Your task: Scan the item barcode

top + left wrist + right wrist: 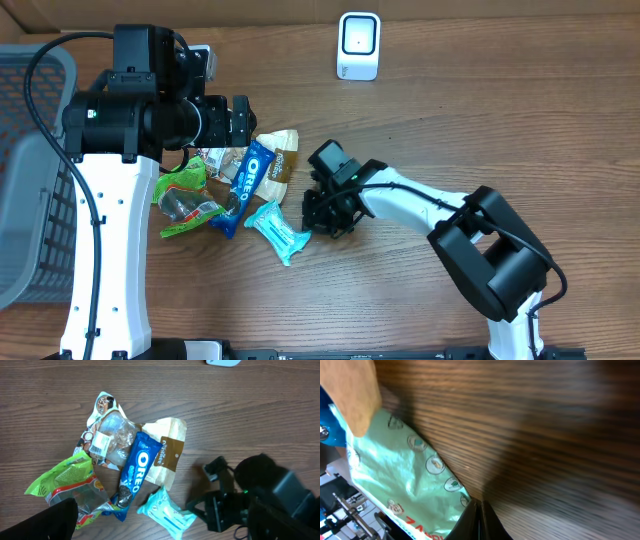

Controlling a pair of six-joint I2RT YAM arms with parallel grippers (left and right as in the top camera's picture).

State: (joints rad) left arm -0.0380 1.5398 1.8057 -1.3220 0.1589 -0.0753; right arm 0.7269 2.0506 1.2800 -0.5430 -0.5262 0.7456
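1. Overhead: the right gripper (314, 222) sits at the right end of the mint-green packet (280, 232), centre frame, well apart from the barcode scanner (358, 45) at the top. The left gripper (240, 119) hangs spread and empty above the Oreo pack (252, 178).
2. Left wrist: a white label (101, 442) shows on a clear wrapper (114, 430), upper left. The mint-green packet shows no barcode.
3. Right wrist: the jaws are pressed together at the packet's corner, but I cannot tell whether any film is caught. Thin film could slip out on lifting.

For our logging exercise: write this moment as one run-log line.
left gripper: open, near snack pile | right gripper: shut at mint packet corner | scanner: untouched
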